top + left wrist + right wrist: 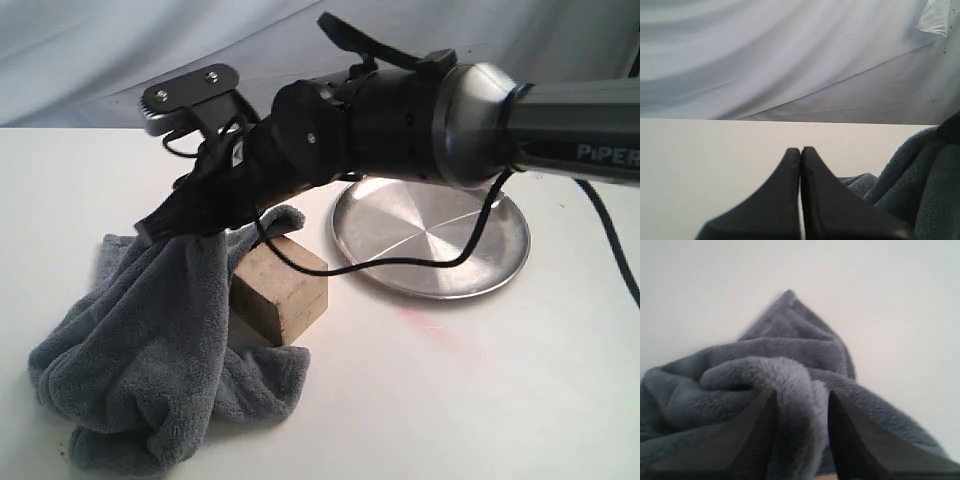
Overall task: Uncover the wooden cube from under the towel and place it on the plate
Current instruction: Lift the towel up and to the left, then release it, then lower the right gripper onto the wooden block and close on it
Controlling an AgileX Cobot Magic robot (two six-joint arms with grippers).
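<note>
Exterior view: I see my right gripper (165, 225) reaching across to the left, letting go of a raised bunch of the towel (150, 340). The wooden cube (280, 285) sits exposed on the table (480, 400), just left of the plate (400, 230). Left wrist view: left gripper (800, 151) closed, empty. Right wrist view: a towel fold is being released from between the fingers.

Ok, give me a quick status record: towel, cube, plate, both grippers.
towel: dark grey, one fold raised but being let go, the rest bunched on the table
wooden cube: top and front exposed, towel bunched against it
plate: empty, close beside the cube
right gripper: reaching across, opening to release a towel fold
left gripper: shut, holding nothing, next to the towel
remaining: cube not yet on the plate
</note>
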